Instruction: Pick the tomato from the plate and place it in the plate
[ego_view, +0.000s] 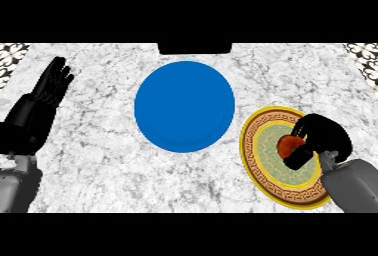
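Tomato (288, 145), round and red, sits clamped in right hand (325, 135) fingers over the gold-rimmed plate (255, 150).

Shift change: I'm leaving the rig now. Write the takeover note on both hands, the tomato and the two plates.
Right robot hand: curled round the tomato, over the gold-rimmed patterned plate at the right of the counter.
Left robot hand: open, fingers up, resting at the left edge.
Blue plate: in the middle of the counter, nothing on it.
Done: the tomato is grasped. Whether it is lifted off the plate cannot be told.
Left: carry it leftward to the blue plate, set it down and let go.
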